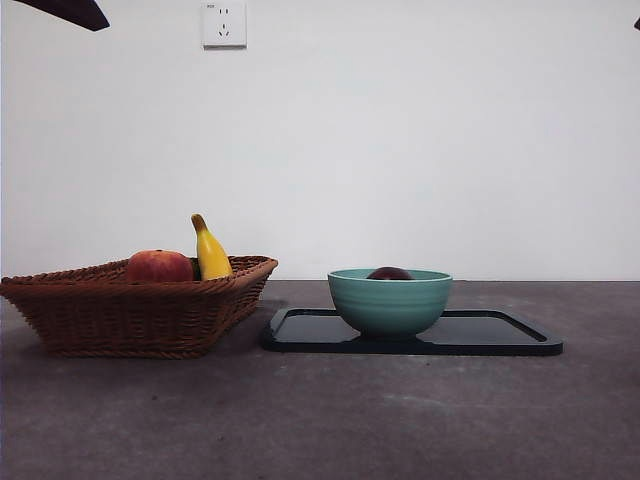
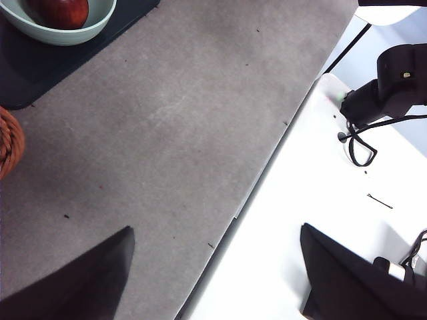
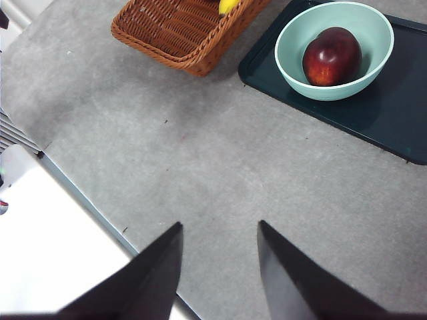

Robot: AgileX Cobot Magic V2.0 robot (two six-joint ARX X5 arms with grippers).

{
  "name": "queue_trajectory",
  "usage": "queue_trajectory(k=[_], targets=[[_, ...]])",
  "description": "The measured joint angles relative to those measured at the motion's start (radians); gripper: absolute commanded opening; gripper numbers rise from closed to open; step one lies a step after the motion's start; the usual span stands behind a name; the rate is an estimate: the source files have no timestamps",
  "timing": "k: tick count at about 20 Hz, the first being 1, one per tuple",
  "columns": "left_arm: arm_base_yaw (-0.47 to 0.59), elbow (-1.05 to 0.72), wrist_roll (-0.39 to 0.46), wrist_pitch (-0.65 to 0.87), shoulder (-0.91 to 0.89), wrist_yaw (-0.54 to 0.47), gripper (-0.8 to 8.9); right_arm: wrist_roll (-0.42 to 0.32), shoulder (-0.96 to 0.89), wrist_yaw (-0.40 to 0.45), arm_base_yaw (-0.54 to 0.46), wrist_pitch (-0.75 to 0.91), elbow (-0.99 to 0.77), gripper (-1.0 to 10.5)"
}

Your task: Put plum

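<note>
A grey, mottled worktop point(image 1: 320, 420) runs back to a plain white wall with a socket plate point(image 1: 224, 23) high on it. The left gripper point(image 2: 213, 280) hangs above the worktop's edge, its black fingers point(image 2: 80, 280) spread wide and holding nothing, one over the grey surface and the other over the white frame beside it. The right gripper point(image 3: 220, 273) also hovers over bare worktop, well apart from the teal bowl point(image 3: 293, 67), its fingers point(image 3: 150, 280) parted with a clear gap and empty. In the front view the arms show only as dark tips at the top corners. The plum point(image 3: 332, 56), glossy and dark maroon, rests inside the teal bowl, only its top showing above the rim from the front. The bowl stands on a black tray point(image 1: 500, 335) that lies flat on the worktop. Just beside the tray, on the side away from the right gripper, sits a brown wicker basket point(image 1: 130, 310), which holds a red-orange round fruit point(image 1: 158, 266) and a yellow banana point(image 1: 210, 252) standing upright behind it.
</note>
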Motion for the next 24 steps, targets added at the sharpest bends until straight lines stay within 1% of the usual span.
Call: queue_trajectory(k=[7, 9, 11, 13, 16, 18, 20, 24], targets=[[0.000, 0.000, -0.011, 0.013, 0.000, 0.000, 3.95, 0.000, 0.000, 0.000, 0.000, 0.000, 0.000, 1.8], [0.000, 0.000, -0.050, 0.059, 0.000, 0.000, 3.97, 0.000, 0.000, 0.000, 0.000, 0.000, 0.000, 1.8], [-0.009, 0.000, -0.114, 0.150, 0.000, -0.005, 3.98, 0.000, 0.000, 0.000, 0.000, 0.000, 0.000, 1.8], [-0.029, 0.000, -0.196, 0.257, 0.002, -0.052, 4.06, 0.000, 0.000, 0.000, 0.000, 0.000, 0.000, 1.8], [-0.065, 0.002, -0.315, 0.404, 0.047, -0.170, 4.06, 0.000, 0.000, 0.000, 0.000, 0.000, 0.000, 1.8], [-0.080, 0.030, -0.368, 0.439, 0.117, -0.224, 4.06, 0.000, 0.000, 0.000, 0.000, 0.002, 0.000, 1.8], [-0.099, 0.090, -0.390, 0.441, 0.212, -0.256, 4.06, 0.000, 0.000, 0.000, 0.000, 0.002, 0.000, 1.8], [-0.134, 0.262, -0.396, 0.449, 0.421, -0.322, 4.06, 0.000, 0.000, 0.000, 0.000, 0.002, 0.000, 1.8]])
